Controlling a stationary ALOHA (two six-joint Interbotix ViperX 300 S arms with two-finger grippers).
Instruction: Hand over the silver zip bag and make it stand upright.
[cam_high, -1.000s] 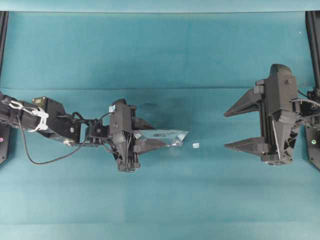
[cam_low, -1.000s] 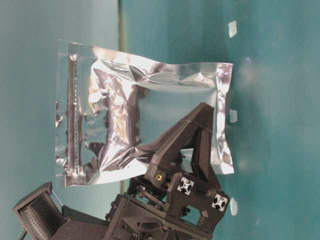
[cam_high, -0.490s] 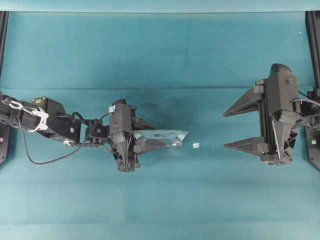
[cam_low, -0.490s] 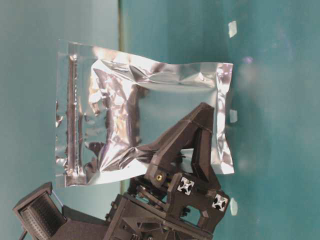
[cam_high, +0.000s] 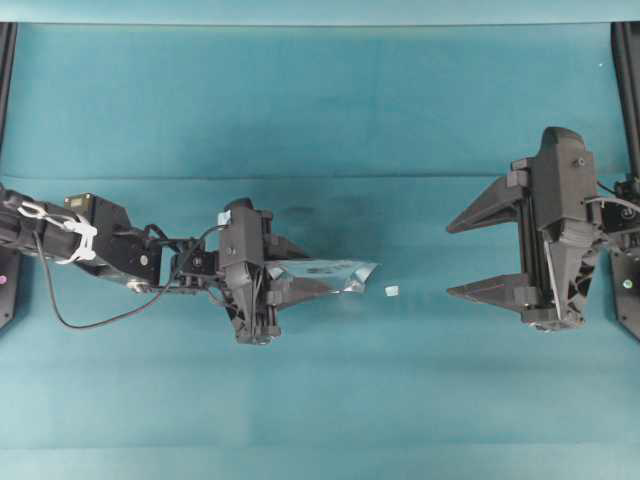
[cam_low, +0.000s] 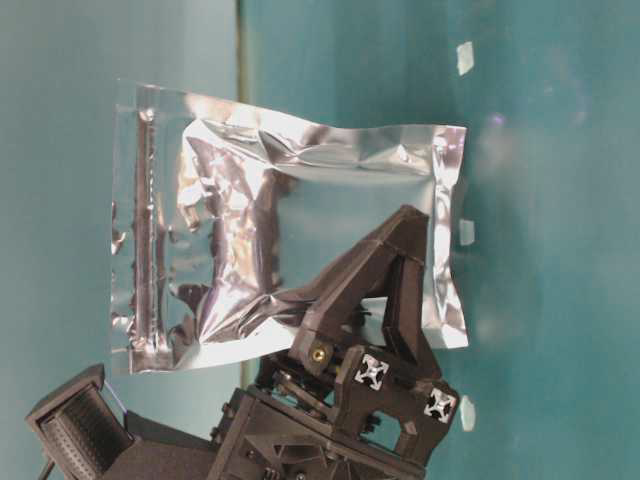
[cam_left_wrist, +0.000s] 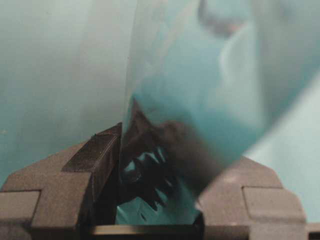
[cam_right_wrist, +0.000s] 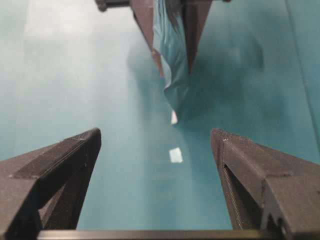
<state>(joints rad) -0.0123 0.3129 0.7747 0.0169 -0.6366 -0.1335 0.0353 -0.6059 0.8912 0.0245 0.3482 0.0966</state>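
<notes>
Left hand clamped on silver zip bag, contents unseen, right hand spread wide, holding nothing

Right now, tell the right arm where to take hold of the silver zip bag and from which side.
Grip the free end of the silver zip bag that juts past the left pincer, which is shut on its other end. The right pincer is open and facing it, so come straight in; the bag stands edge-on, fitting between the jaws.
</notes>
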